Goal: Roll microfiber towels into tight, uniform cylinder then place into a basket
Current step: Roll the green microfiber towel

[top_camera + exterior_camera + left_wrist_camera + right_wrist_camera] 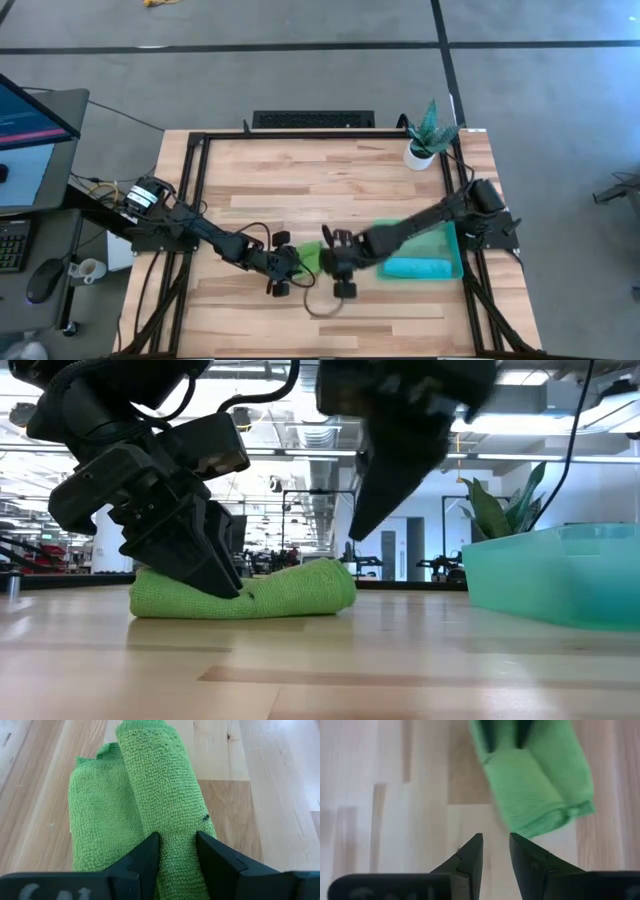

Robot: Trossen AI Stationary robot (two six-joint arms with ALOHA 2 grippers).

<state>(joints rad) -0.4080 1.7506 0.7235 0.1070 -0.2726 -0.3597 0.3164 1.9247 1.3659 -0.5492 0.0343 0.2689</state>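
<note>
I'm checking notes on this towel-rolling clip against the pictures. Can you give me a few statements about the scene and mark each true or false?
1. The left tool is closed on the green towel. True.
2. The right tool holds the green towel. False: it is beside the towel's end with nothing between its fingers.
3. The green towel lies in the basket. False: it lies on the table, beside the basket.
4. A blue towel lies in the basket. True.
5. The potted plant stands between the two arms. False: it stands near the table's far right corner.
</note>
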